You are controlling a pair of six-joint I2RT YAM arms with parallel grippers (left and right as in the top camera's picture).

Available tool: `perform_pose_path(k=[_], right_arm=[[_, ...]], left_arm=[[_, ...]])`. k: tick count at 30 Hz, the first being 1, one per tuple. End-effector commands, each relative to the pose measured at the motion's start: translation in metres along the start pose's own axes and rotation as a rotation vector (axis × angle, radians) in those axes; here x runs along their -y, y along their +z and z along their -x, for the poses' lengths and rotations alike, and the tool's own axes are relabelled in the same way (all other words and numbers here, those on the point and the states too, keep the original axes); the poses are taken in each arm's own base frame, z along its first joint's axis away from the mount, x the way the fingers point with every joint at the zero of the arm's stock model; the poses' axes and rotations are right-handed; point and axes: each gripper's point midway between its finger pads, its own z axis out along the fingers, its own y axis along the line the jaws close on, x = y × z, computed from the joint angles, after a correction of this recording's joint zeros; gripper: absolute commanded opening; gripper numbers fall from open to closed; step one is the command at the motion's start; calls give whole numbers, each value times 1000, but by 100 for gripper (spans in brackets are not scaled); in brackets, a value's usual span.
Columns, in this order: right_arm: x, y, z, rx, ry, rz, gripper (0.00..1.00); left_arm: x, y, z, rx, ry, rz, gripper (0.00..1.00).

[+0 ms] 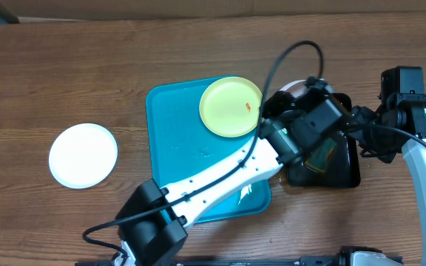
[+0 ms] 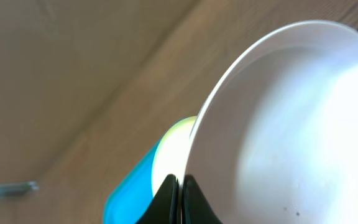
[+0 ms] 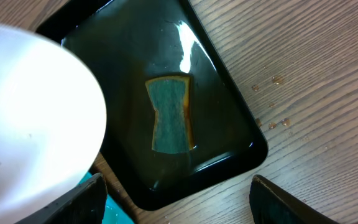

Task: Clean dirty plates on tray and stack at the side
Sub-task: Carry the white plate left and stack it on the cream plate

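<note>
Overhead: tray [image 1: 170, 133] mid-table [image 1: 50, 74], long axis near-to-far; green plate [image 1: 231, 107] flat at its far right; white plate [image 1: 83, 155] flat on table, left.
Left wrist: left gripper [image 2: 180, 186] clamped on rim of held plate [image 2: 291, 124], tilted.
Right wrist: right gripper [image 3: 176, 190] fingers apart over black tray [image 3: 222, 106], sponge [image 3: 171, 115].

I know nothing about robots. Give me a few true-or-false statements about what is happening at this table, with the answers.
1. The left gripper grips a white plate by its rim. True.
2. The right gripper holds the sponge. False: it is open, and the sponge lies in the water-filled black tray.
3. The green plate lies on the turquoise tray. True.
4. All three plates are on that tray. False: a second white plate lies on the table, apart from it.
</note>
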Motion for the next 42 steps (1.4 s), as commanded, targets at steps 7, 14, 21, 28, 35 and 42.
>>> perform_pose_path(k=[7, 14, 21, 28, 35, 42], right_arm=[[0, -5, 4, 17, -5, 9, 75], [1, -5, 3, 14, -25, 7, 75], [0, -5, 3, 16, -25, 9, 75], [2, -5, 1, 7, -25, 4, 75], [1, -5, 2, 9, -25, 5, 75], [1, -5, 3, 12, -25, 6, 75]], left_arm=[[-110, -32, -59, -252, -578, -271, 4], [-225, -58, -169, -513, -816, -117, 4], [-306, -82, -300, -762, -1129, 165, 5], [-314, -79, -427, -961, -1381, 364, 4], [-291, -47, -483, -878, -1576, 244, 4], [-269, -34, -500, -887, -1531, 229, 5]])
